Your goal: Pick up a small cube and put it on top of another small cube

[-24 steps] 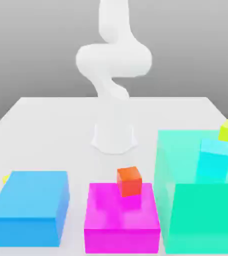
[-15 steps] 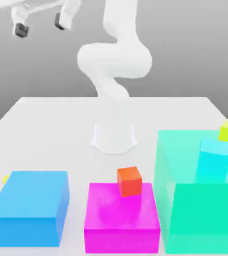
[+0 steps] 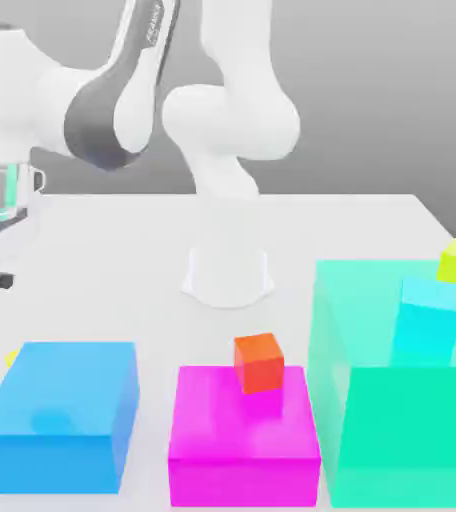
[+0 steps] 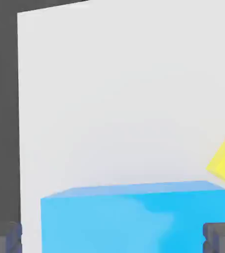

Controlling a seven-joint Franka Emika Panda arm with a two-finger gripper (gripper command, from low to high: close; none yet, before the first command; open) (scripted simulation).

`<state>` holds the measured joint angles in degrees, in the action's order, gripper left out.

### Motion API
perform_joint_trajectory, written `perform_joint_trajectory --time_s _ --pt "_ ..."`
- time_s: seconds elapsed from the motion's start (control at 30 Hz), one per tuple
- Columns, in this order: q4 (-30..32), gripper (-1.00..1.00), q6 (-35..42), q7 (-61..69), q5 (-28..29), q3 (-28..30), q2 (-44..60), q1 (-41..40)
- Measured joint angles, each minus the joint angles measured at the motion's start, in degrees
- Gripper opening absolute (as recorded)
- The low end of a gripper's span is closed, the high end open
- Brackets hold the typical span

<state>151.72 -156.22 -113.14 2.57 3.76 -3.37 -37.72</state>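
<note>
— On the desk (image 3: 102, 260), where's the yellow cube (image 3: 10, 358)?
— At the exterior view's left edge, peeking out just behind the blue block (image 3: 60, 412); the hand view has it beside that block too.
— And the end effector (image 4: 112, 236)?
— Above the blue block, fingers (image 4: 222, 236) spread wide, holding nothing.
— Other cubes?
— An orange one (image 3: 260, 362) sits on the pink block (image 3: 242, 432)

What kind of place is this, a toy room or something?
Not a real room: it looks like a computer-made test scene. A white robot arm stands on a plain white table with smooth, glowing blocks, like the blue block and pink block, against a bare grey backdrop.
</note>
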Motion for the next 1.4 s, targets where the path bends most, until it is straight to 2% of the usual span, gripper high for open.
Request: perform_joint_trajectory --time_s 0.17,0.37,0.4,0.63,0.83,0.9,1.1,1.4 --pt "3.5 0.0 -4.77 -9.05 -3.76 2.06 8.05 -4.17" --pt "2.04 0.0 -14.27 -7.93 -7.85 -0.77 20.14 -6.6" --pt "1.77 -1.0 -15.42 -7.62 -8.28 -1.09 21.57 -6.82" --pt "1.77 -1.0 -15.58 -7.64 -8.27 -1.17 21.6 -6.91" --pt "3.75 -1.0 -6.69 -10.28 -4.61 0.94 10.58 -5.67" --pt "1.33 -1.0 -5.23 -9.51 -1.81 1.74 8.21 -6.18" --pt "1.8 -1.0 4.62 -18.8 -3.04 -5.88 -3.27 4.78" --pt "4.94 -1.0 19.72 -32.79 -11.56 -21.08 -20.3 21.85"
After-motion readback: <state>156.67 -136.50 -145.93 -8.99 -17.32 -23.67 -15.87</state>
